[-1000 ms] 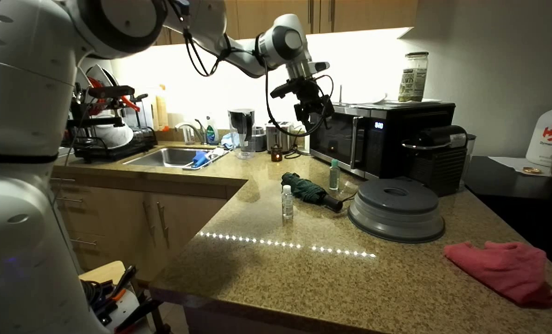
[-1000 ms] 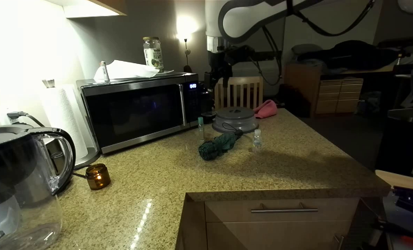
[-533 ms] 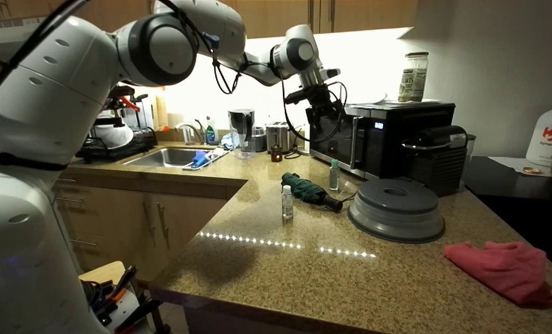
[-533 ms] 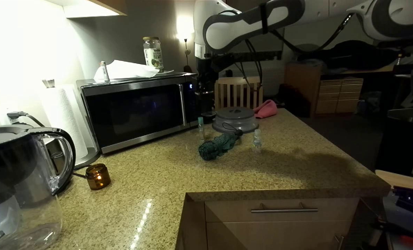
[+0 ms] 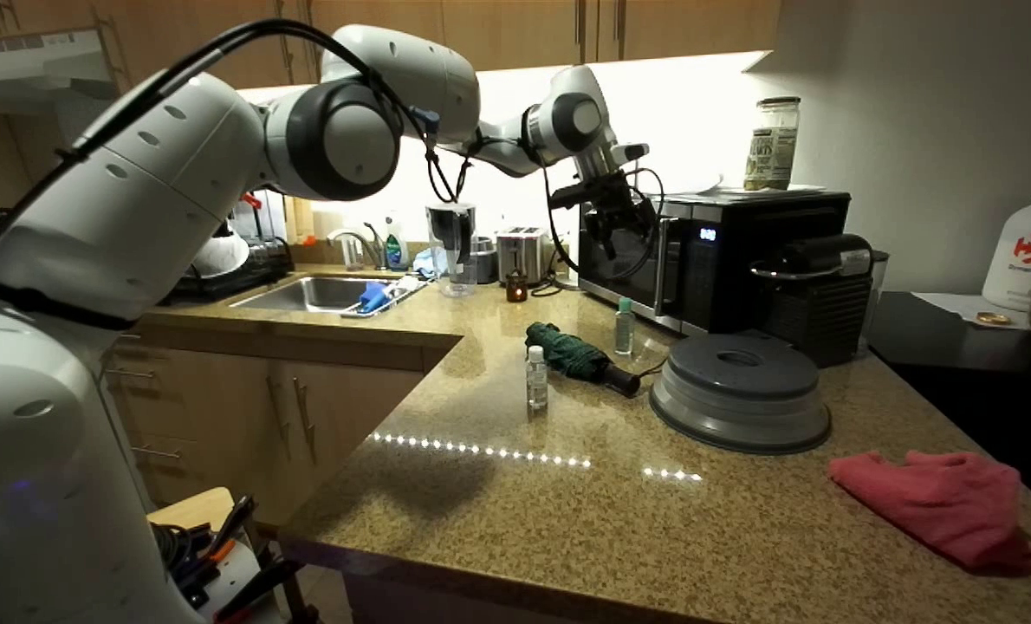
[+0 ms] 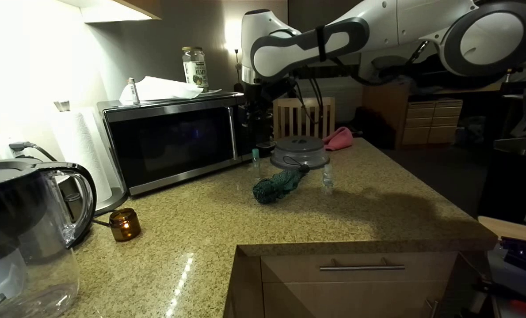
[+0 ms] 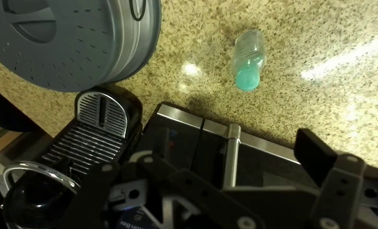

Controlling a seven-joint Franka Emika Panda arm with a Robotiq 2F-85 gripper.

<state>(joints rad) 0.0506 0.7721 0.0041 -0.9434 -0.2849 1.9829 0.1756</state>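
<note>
My gripper (image 5: 624, 238) is open and empty. It hangs in the air in front of the black microwave (image 6: 170, 141), near the door handle (image 5: 661, 264). In the wrist view the fingers (image 7: 236, 149) are wide apart, with the microwave handle (image 7: 232, 156) seen between them. A clear bottle with a green cap (image 7: 248, 58) stands on the counter below; it also shows in both exterior views (image 5: 624, 328) (image 6: 256, 164). A dark green folded umbrella (image 5: 572, 354) lies beside it. A clear bottle with a white cap (image 5: 536, 380) stands nearer the counter edge.
A grey round collapsible cover (image 5: 736, 399) sits beside a black coffee machine (image 5: 810, 290). A red cloth (image 5: 936, 507) lies at the counter's end. A water pitcher (image 6: 24, 221), an amber candle jar (image 6: 124, 224) and a sink (image 5: 308, 295) are farther along. A glass jar (image 5: 773, 146) stands on the microwave.
The arm has come down and toward the microwave, so the gripper is lower than before. The bottles, umbrella and cover have not moved.
</note>
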